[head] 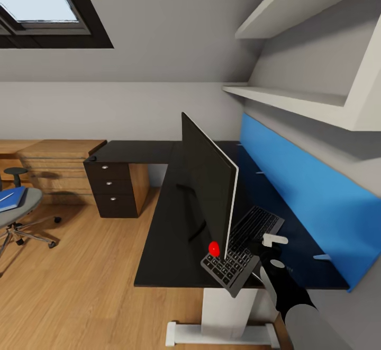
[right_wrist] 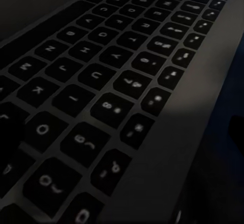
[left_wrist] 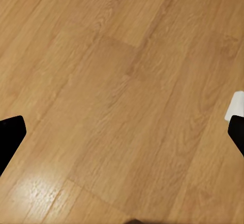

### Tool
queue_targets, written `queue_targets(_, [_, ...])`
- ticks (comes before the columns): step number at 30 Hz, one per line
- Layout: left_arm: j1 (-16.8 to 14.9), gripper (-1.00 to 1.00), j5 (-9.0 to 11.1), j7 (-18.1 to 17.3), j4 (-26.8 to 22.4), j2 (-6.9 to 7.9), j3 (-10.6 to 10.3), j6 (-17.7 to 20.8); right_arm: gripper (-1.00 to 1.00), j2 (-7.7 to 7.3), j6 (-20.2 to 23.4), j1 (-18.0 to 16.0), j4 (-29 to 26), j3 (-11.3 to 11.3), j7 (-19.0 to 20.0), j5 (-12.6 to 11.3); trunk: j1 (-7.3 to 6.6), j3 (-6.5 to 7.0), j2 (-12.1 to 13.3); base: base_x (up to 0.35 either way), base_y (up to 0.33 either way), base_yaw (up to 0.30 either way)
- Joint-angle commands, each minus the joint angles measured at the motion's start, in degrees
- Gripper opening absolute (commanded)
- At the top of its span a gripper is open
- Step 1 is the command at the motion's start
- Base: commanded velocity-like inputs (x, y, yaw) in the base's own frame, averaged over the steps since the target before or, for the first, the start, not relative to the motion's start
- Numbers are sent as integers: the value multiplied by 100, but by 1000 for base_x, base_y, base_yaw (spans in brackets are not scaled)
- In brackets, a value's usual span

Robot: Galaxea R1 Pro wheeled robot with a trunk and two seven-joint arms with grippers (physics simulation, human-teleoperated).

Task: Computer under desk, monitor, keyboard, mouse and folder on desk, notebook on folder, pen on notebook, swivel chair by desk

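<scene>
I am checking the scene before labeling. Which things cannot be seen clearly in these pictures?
- Right gripper, head view: its jaws lie against the keyboard, grip unclear.
- Keyboard's middle, head view: hidden behind the monitor.
- Swivel chair and folder, head view: cut by the picture's edge.
- Keyboard, right wrist view: dark, blurred.

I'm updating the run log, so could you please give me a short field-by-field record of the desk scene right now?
monitor: upright on the desk, seen edge-on
keyboard: on the desk beside the monitor, near corner past the front edge
right gripper: at the keyboard's near end; grip not discernible
left gripper: open over bare wooden floor
folder: blue, on the swivel chair seat
pen: white stick on the folder
</scene>
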Motion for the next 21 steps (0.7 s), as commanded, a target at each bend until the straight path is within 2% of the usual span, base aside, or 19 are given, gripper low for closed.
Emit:
queue_targets(1, [-6, 100, 60, 35, 2, 6, -36, -35, 100, 8, -1, -5, 0, -31, 1, 58, 22, -24, -45, 0, 0, 0])
queue_targets(4, [-4, 100, 60, 33, 3, 2, -36, -35, 100, 3, 0, -5, 0, -31, 1, 58, 88, -78, -165, 0, 0, 0])
queue_targets(16, [-4, 100, 52, 26, 12, 11, -26, -38, 100, -1, 1, -5, 0, -31, 0, 66, 88, -78, -165, 0, 0, 0])
queue_targets(21, [-3, 100, 51, 26, 20, 19, -158, -42, 100, -7, 1, -5, 3, -31, 0, 67, 88, -78, -165, 0, 0, 0])
